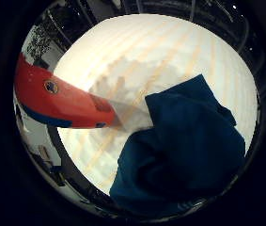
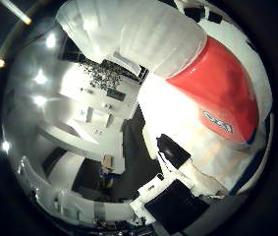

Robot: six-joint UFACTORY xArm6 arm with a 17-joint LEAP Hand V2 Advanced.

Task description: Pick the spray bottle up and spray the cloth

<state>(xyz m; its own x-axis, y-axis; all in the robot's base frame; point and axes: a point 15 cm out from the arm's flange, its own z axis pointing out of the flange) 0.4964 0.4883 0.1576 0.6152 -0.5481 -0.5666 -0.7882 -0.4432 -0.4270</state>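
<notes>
While spray bottle (image 2: 212, 93) looms, cloth (image 1: 189, 150) partly cut off.

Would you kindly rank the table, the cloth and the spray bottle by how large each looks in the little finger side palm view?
1. Table, largest.
2. Cloth.
3. Spray bottle, smallest as seen, though it sits close to the palm and is cut off at the view's edge, so this rank is unsure.

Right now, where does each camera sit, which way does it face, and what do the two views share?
Little finger side palm view: from the palm, down at the round table, the blue cloth on it and the spray bottle; none of the hand shows.
Thumb side palm view: from the palm, out across the room; the hand shows at the edge.
Shared: the bottle, close to the palm, and the table.
</notes>
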